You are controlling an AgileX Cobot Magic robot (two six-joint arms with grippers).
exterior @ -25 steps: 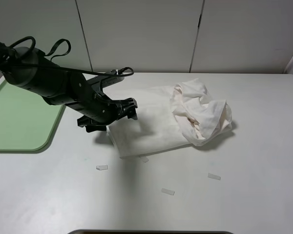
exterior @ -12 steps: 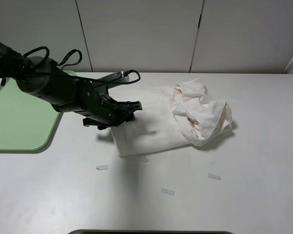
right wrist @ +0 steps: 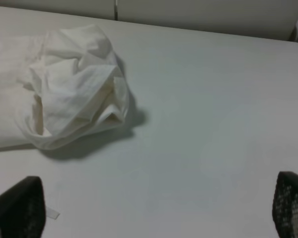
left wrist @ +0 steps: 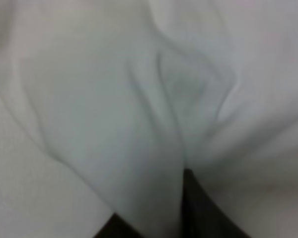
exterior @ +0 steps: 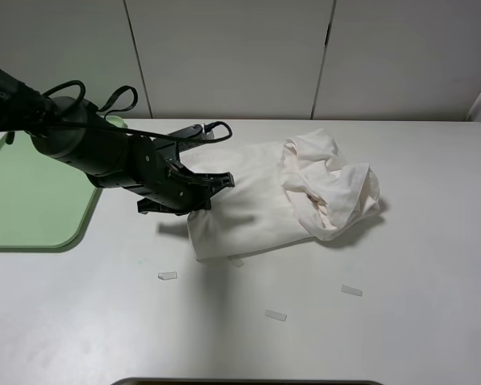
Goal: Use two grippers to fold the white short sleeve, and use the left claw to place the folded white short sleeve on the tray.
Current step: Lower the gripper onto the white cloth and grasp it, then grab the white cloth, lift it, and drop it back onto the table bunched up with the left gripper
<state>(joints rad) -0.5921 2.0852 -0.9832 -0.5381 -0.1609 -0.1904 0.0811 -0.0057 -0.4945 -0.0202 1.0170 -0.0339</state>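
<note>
Exterior high view gives the white short sleeve (exterior: 280,200) on the middle of the table (exterior: 385,305), a little toward the right. Its left part lies rather flat, and its right part is bunched up in a crumpled heap. The left claw (exterior: 212,186) is at the left edge of the flat part, low on the cloth. In the left wrist view the cloth fills almost everything, and a ridge of it runs down between the dark jaws, which stand close together, so I judge that the claw is pinching the shirt edge. The right gripper (right wrist: 153,206) hangs over bare table beside the crumpled end, with its jaws spread wide and nothing between them.

The tray (exterior: 24,200) is at the far left of the table, well apart from the shirt, partly behind the left arm. Some small tape strips (exterior: 167,275) lie on the table in front of the shirt.

The step in hand seems to be taking the left edge. To do it well, the claw should catch all layers. A slow lift would keep the thin cloth from slipping out. The heap looks loose and may open when pulled.
</note>
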